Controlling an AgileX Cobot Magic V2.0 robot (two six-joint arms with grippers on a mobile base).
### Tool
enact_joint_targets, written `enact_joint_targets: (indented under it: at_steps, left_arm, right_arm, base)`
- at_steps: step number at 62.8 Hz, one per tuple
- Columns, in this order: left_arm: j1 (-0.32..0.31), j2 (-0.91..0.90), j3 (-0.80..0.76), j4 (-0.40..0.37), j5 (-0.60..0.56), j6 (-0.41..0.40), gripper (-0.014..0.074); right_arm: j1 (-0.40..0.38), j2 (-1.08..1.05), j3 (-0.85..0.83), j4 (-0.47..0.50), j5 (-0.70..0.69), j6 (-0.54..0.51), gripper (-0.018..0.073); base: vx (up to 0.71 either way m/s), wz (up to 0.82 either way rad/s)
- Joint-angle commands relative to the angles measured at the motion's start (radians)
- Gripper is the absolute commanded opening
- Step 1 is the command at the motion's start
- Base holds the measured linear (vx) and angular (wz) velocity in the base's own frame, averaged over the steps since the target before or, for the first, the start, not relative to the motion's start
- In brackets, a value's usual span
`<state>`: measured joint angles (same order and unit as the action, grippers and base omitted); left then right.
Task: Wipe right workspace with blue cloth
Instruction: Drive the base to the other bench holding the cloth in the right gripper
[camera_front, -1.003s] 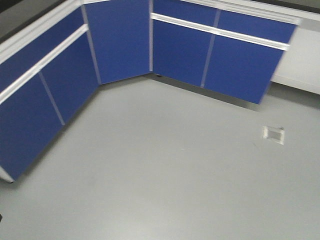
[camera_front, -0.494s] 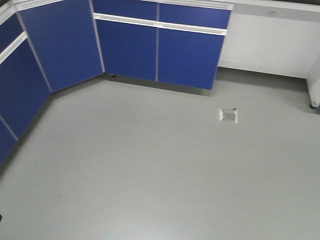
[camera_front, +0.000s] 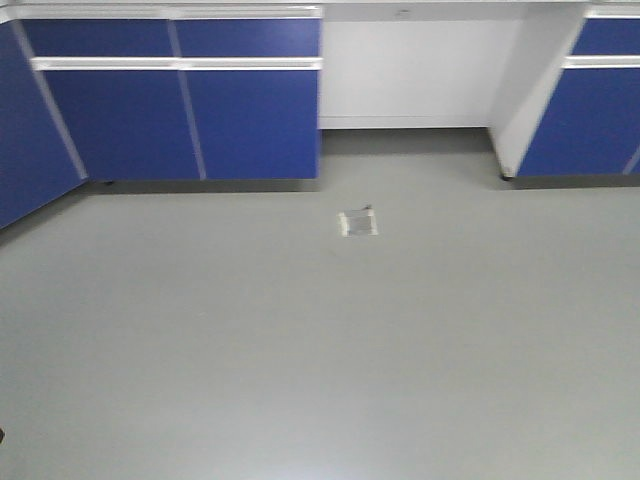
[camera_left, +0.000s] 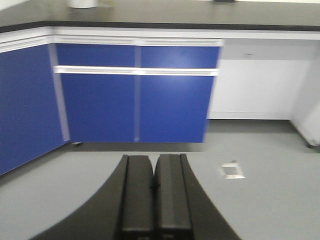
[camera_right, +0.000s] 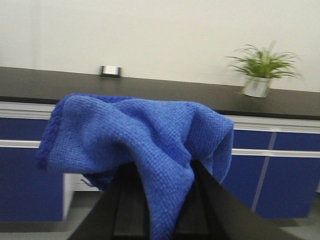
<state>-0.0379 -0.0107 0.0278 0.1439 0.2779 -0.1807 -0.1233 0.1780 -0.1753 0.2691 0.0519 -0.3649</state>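
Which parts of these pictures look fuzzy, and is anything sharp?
Front-facing view: grey floor blurred, with pale glare at its bottom edge. Left wrist view: blue cabinet doors smeared, the black left gripper crisper. Right wrist view: royal-blue fabric cloth shows its weave clearly; the potted green plant is blurred.

Royal-blue cabinets (camera_front: 180, 120) with white rail handles (camera_front: 175, 63) line the far side of a plain grey floor (camera_front: 300, 350), broken by a white open recess (camera_front: 410, 75) between the left run and another blue cabinet door (camera_front: 590, 110) at the right. A small square floor plate (camera_front: 358, 223) sits flush in the floor just in front of that recess, well apart from the cabinet bases. In the right wrist view, a green potted plant (camera_right: 260, 72) in a white pot stands before a pale wall (camera_right: 150, 30).
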Motion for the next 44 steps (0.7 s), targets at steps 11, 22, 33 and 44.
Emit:
enact_joint_targets:
  at_steps: [11, 22, 33, 44]
  left_arm:
    - [-0.004, -0.016, 0.03, 0.001, -0.079, -0.008, -0.0006]
    - [-0.004, -0.016, 0.03, 0.001, -0.079, -0.008, -0.0006]
    - [-0.004, -0.016, 0.03, 0.001, -0.079, -0.008, -0.0006]
    - [-0.004, -0.016, 0.03, 0.001, -0.079, -0.008, -0.0006]
  right_arm:
    - [-0.002, 0.007, -0.032, 0.001, -0.086, -0.009, 0.0]
    - [-0.002, 0.007, -0.032, 0.001, -0.086, -0.009, 0.0]
    - [-0.002, 0.007, -0.032, 0.001, -0.086, -0.009, 0.0]
    - [-0.002, 0.007, -0.032, 0.001, -0.086, -0.009, 0.0]
  base:
    - [0.19, -0.67]
    - [0.22, -0.61]
    - [0.24, -0.46]
    - [0.28, -0.31]
